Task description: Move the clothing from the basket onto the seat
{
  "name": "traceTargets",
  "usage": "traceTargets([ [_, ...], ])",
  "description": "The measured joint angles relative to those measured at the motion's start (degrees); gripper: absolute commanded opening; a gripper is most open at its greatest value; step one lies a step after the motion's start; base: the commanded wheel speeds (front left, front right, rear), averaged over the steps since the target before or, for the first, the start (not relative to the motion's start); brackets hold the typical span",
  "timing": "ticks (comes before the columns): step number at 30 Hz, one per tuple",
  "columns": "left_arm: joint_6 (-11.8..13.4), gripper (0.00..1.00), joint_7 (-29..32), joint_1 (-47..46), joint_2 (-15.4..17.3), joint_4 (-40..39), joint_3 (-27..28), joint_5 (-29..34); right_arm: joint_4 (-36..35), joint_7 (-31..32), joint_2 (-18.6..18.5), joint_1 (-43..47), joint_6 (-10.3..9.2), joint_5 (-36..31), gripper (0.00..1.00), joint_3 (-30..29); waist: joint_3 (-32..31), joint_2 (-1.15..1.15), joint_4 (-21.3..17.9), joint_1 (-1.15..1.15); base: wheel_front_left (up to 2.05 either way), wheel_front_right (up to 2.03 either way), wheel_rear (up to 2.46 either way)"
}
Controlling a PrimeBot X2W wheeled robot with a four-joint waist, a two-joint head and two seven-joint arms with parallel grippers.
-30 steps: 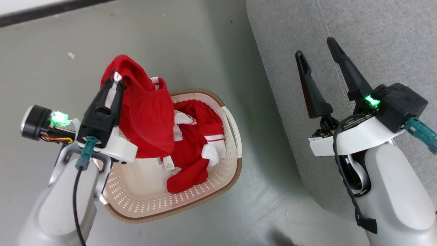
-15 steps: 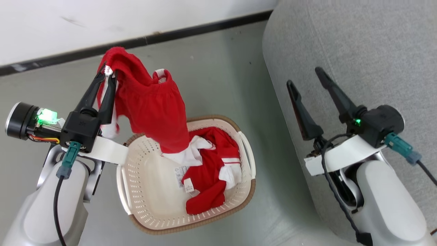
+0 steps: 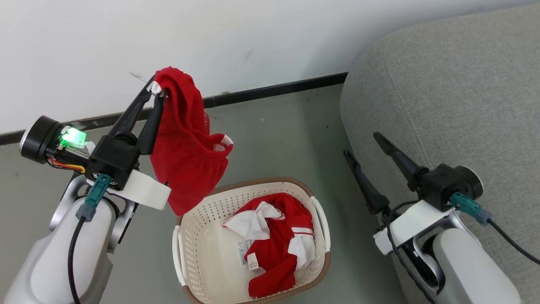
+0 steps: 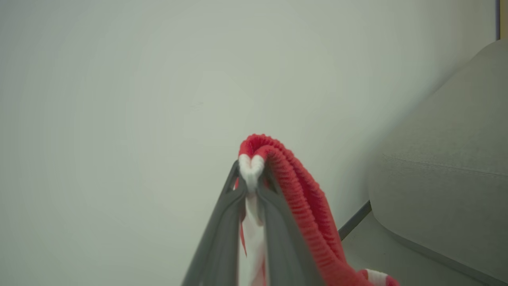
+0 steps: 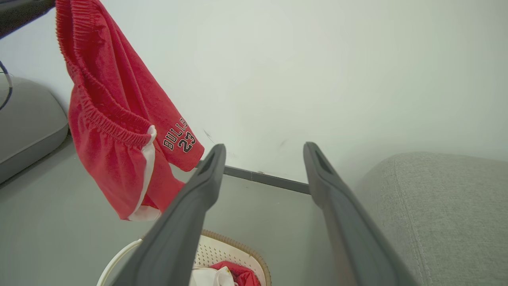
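— What is standing in front of the robot, from the biggest thing down?

— The grey seat [image 3: 443, 84] is filling the right side, and its rounded arm is standing near the white wall [image 3: 253, 33]. The basket [image 3: 185, 261] is sitting upright on the floor [image 3: 274, 139], just beside that arm.

— And where is the clothing lying?

— Some clothing [image 3: 274, 249], red with white panels, is lying crumpled inside the basket, on the side nearer the seat. One red garment [image 3: 185, 156] is hanging in the air, above the basket's far left corner and not touching it; the right wrist view is showing "BULLS 23" on it.

— What is holding it?

— The left end effector [image 3: 157, 89] is pinching its gathered edge, fingers pressed together on the cloth. The right end effector [image 3: 360, 143] is hovering near the seat's arm, fingers spread, gripping nothing.
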Motion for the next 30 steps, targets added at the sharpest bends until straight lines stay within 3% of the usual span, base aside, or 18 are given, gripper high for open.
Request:
traceTargets([
  [9,-2.5,0.00,4.1,-0.9,-0.5,-2.6,-2.7,-0.5,2.7,0.0,-1.3,2.0,0.00,4.4,1.00,7.5,-5.6,0.00,2.1,0.00,0.00,0.00,0.00],
  [19,-5.6,0.00,9.8,-3.8,-2.9,-5.6,-6.5,-2.1,6.3,0.0,-4.2,2.4,0.00,9.8,1.00,19.7,-10.9,0.00,4.8,0.00,0.00,0.00,0.00],
  [30,-6.6,0.00,14.4,-4.0,-5.0,-7.5,-9.2,-3.0,9.0,0.0,-5.4,-0.1,0.00,15.6,1.00,26.2,-14.5,0.00,7.7,0.00,0.00,0.00,0.00],
])
